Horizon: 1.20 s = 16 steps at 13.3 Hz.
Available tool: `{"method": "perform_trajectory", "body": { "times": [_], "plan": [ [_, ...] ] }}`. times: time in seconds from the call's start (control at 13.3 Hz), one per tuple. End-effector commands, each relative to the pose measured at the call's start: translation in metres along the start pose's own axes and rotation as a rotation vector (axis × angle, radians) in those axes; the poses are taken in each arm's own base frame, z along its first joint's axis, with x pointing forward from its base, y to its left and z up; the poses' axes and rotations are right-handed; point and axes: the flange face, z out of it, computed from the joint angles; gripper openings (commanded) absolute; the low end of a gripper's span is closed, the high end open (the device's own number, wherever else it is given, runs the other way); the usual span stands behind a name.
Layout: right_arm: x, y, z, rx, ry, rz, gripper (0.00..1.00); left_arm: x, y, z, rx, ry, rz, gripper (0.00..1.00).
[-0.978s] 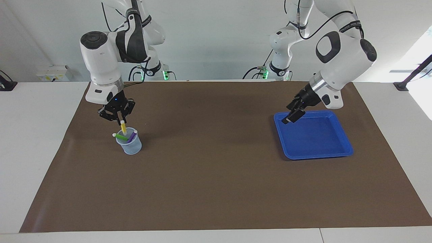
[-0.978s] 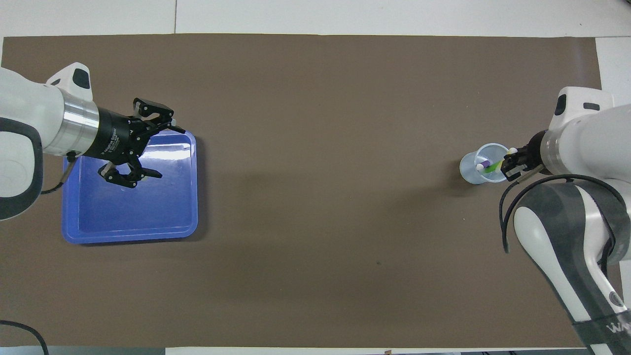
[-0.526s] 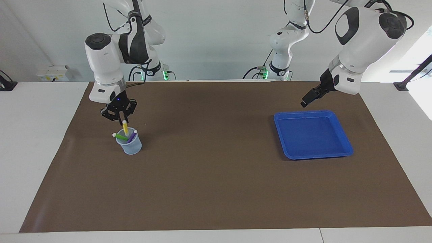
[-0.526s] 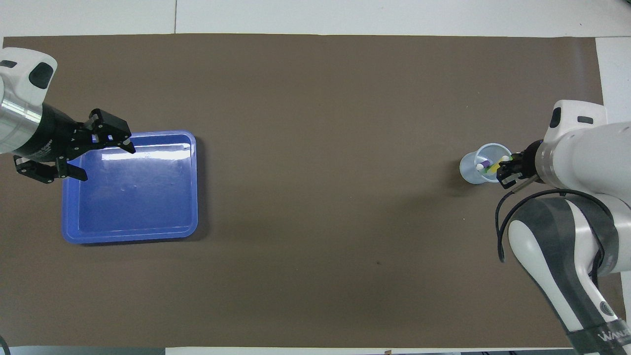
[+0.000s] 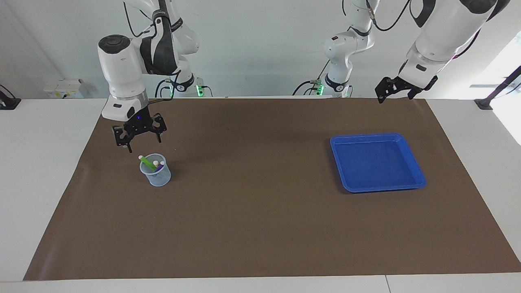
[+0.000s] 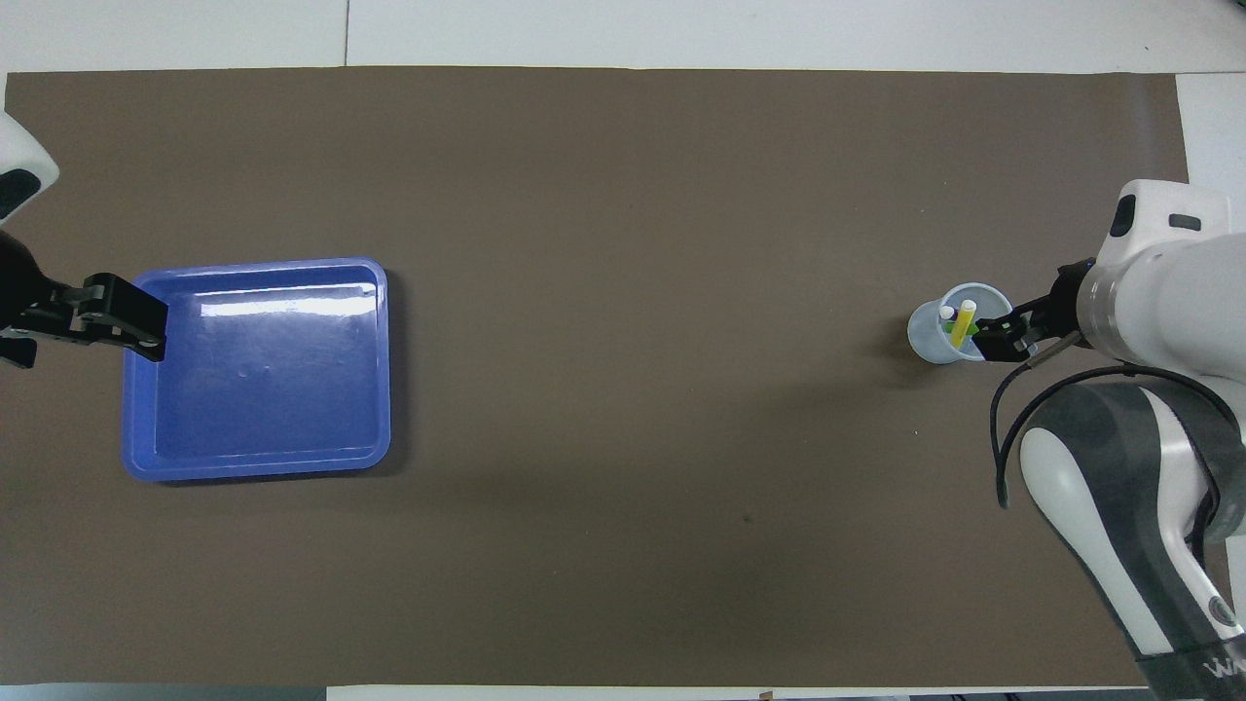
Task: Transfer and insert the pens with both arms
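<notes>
Right gripper (image 5: 138, 138) wide, empty, above cup (image 5: 156, 175) — three pens (image 5: 151, 164) inside; left gripper (image 5: 394, 90) spread, raised near blue tray (image 5: 415, 179).

blue tray (image 5: 419, 180), clear cup (image 5: 156, 177), brown mat (image 5: 252, 219)

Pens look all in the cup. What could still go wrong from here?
The right gripper is open just above the small, light-looking cup; a sideways retreat might clip the green pen, which leans out over the rim, and tip the cup. The left gripper, raised near the blue tray, poses little risk.
</notes>
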Motion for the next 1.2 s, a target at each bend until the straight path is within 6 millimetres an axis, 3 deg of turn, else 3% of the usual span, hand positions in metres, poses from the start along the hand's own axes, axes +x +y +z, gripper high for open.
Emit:
{"method": "perform_trajectory", "body": {
  "times": [0.0,0.23,0.53,0.6,0.75,0.83,1.13],
  "plan": [
    [0.005,0.008,-0.015,-0.006,0.014,0.11,1.0,-0.043,-0.008,-0.036,0.031,0.039,0.081,1.0],
    [0.008,0.017,-0.044,0.019,-0.059,0.322,1.0,-0.052,-0.01,0.0,-0.009,0.035,0.122,1.0],
    [0.023,0.033,-0.074,0.1,-0.115,0.452,1.0,-0.007,-0.003,0.03,-0.055,0.102,0.114,1.0],
    [0.025,0.036,-0.082,0.102,-0.127,0.473,1.0,0.002,-0.002,0.031,-0.057,0.091,0.113,1.0],
    [0.031,0.039,-0.093,0.111,-0.162,0.525,1.0,0.007,0.005,0.014,-0.085,0.055,0.129,1.0],
    [0.033,0.04,-0.098,0.117,-0.178,0.546,1.0,0.009,-0.005,0.007,-0.136,0.04,0.112,1.0],
    [0.028,0.031,-0.116,0.136,-0.201,0.605,1.0,0.004,-0.007,0.001,-0.153,0.047,0.112,1.0]
  ]
}}
